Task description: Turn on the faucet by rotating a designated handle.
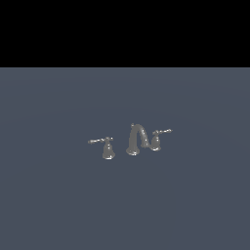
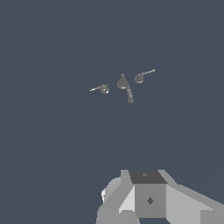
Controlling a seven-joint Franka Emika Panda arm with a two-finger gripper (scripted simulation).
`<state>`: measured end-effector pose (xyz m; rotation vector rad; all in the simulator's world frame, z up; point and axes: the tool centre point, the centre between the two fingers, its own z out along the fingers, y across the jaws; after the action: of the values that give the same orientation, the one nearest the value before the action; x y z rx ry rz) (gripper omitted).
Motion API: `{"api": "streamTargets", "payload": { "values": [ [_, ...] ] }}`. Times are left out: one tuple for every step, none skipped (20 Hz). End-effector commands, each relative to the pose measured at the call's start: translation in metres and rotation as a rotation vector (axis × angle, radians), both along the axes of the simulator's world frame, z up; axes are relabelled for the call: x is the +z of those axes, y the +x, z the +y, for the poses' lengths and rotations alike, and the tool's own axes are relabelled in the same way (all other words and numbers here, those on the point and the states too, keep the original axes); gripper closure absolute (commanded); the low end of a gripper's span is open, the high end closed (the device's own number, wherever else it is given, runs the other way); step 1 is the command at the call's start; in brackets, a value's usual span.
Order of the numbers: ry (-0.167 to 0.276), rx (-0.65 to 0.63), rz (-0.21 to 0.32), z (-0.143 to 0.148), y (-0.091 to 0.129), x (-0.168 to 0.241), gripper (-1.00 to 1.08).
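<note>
Faucet (image 1: 133,141) sits on grey floor (image 1: 58,205); target handle (image 1: 105,145) at exterior view's left, apart from arched spout (image 1: 137,138). Gripper (image 2: 148,199) well away from handle; jaw opening can't tell.

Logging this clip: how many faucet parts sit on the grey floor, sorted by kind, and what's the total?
Lever handles: 2, the handle set apart from the spout, and the twin handle whose base overlaps it.
Arched spout: 1.
Total: 3 grey-metal pieces, making one faucet. Nothing else rests on the floor in the exterior view.
</note>
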<state>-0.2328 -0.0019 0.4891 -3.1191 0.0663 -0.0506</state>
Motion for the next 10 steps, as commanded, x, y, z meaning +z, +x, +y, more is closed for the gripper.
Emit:
{"api": "streamTargets", "payload": {
  "values": [
    [0.000,0.000,0.000,0.000,0.000,0.000,1.08],
    [0.000,-0.001,0.000,0.000,0.000,0.000,1.08],
    [0.000,-0.002,0.000,0.000,0.000,-0.001,1.08],
    [0.000,-0.005,0.000,0.001,0.000,-0.002,1.08],
    [0.000,-0.009,0.000,0.002,0.001,-0.003,1.08],
    [0.000,-0.014,0.000,0.002,0.001,-0.004,1.08],
    [0.000,-0.020,0.001,0.003,0.002,-0.006,1.08],
    [0.000,-0.027,0.001,0.005,0.002,-0.009,1.08],
    [0.000,-0.036,0.001,0.006,0.003,-0.011,1.08],
    [0.000,-0.045,0.002,0.008,0.004,-0.014,1.08]
  ]
}}
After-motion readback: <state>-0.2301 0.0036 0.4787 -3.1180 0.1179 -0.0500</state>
